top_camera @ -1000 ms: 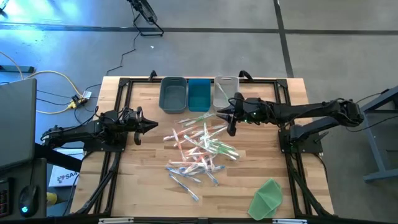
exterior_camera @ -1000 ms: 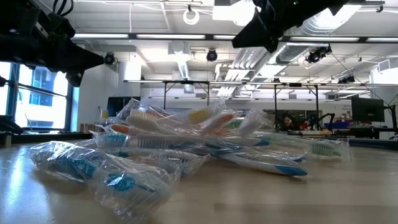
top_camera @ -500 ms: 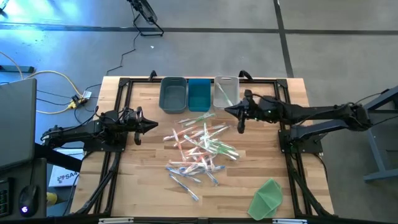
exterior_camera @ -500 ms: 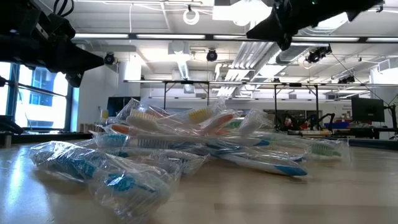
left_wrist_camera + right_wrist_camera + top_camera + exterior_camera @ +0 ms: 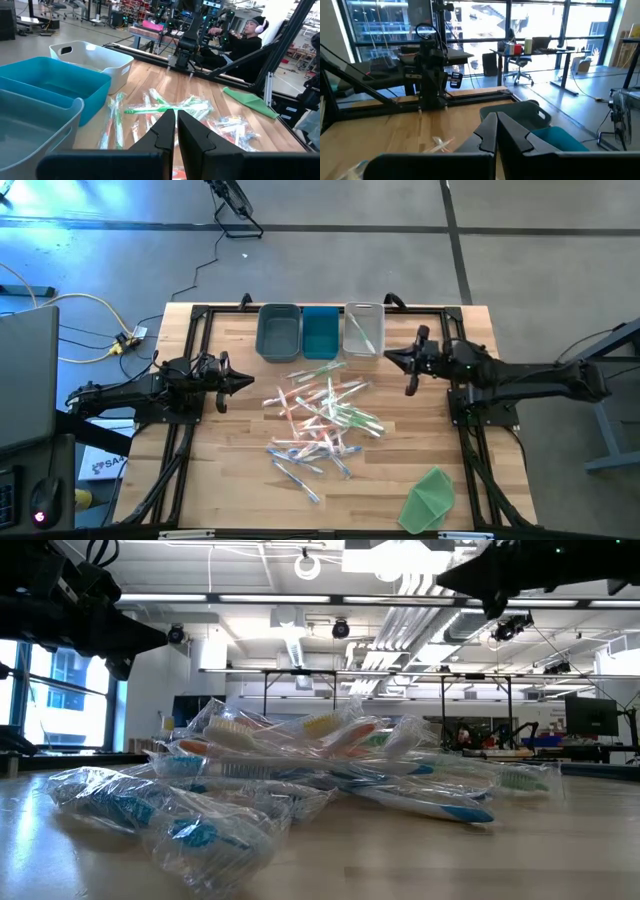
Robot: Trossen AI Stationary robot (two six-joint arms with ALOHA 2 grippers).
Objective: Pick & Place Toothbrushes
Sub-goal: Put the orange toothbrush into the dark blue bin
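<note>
The toothbrushes (image 5: 320, 415), thin pink, blue and green sticks in clear wrappers, lie in a loose pile on the middle of the wooden table. They also show in the low view (image 5: 330, 765) and the left wrist view (image 5: 172, 106). My left gripper (image 5: 248, 381) hovers level at the pile's left, shut and empty (image 5: 176, 114). My right gripper (image 5: 388, 358) hovers level at the pile's far right, beside the white bin (image 5: 364, 328). It too is shut with nothing between its fingers (image 5: 496, 116).
Three bins stand in a row at the table's far edge: grey (image 5: 278, 332), blue (image 5: 320, 330) and white, the white one with something pale and thin in it. A green cloth (image 5: 430, 498) lies at the near right corner. A person sits beyond the table (image 5: 240, 42).
My right gripper has drawn back from beside the white bin toward the table's right edge, staying above the table. The toothbrush pile and my left gripper have kept still.
</note>
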